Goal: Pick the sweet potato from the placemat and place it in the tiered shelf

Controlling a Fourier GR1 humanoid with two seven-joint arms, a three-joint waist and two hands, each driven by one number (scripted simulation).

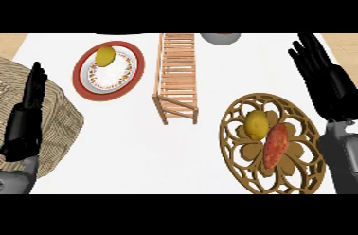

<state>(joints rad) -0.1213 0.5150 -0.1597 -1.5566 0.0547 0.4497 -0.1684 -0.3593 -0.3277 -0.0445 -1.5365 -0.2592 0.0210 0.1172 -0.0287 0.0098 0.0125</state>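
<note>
The sweet potato (275, 145) lay on the round wooden placemat (241, 170), long axis near upright in view, just inboard of the right robot hand (323, 80), whose straight fingers held nothing. That hand was nearer; the tiered shelf (176, 76) stood up-left.

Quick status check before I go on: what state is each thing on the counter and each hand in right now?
Sweet potato: lying on the placemat, beside the lemon, not held.
Shelf: holds nothing.
Plate: carries a second yellow fruit.
Right hand: open, holds nothing.
Left hand: open, resting at the left edge.
</note>
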